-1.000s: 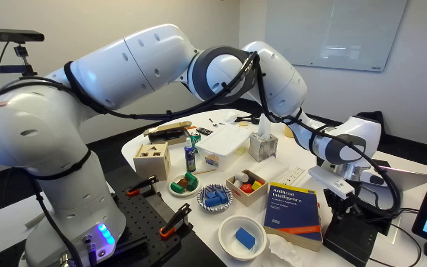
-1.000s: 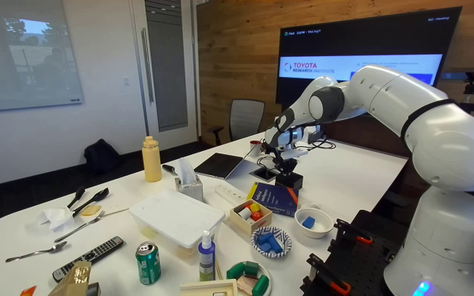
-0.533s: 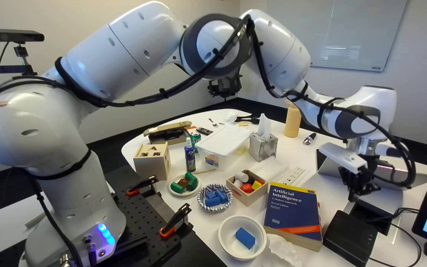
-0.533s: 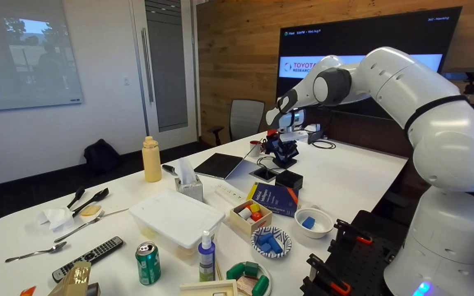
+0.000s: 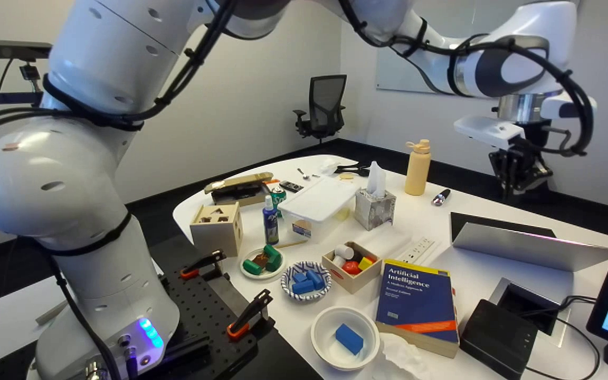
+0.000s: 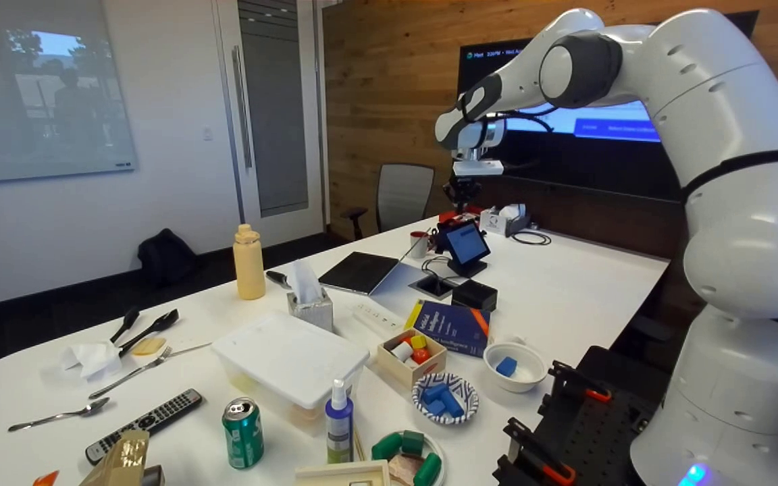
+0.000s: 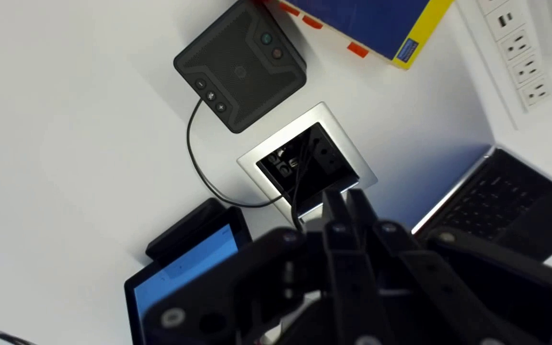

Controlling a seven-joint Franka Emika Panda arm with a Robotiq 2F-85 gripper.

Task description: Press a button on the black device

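Observation:
The black device is a matte black box with round buttons on its top. It shows whole in the wrist view. Three buttons with minus, a symbol and plus lie along one edge; two with faint teal and reddish marks lie at the opposite edge. In both exterior views the black device sits on the table beside the blue book. My gripper is shut and empty, with only a thin gap between its tips. It hangs high above the table, well away from the device.
A blue book and a white bowl lie near the device. A table outlet box with cables, an open laptop and a blue-screen device surround it. A tissue box and bottle stand farther off.
The gripper was down at the black device one second ago. It has risen straight up and away, first a little, then high above the table. The device looks unmoved.

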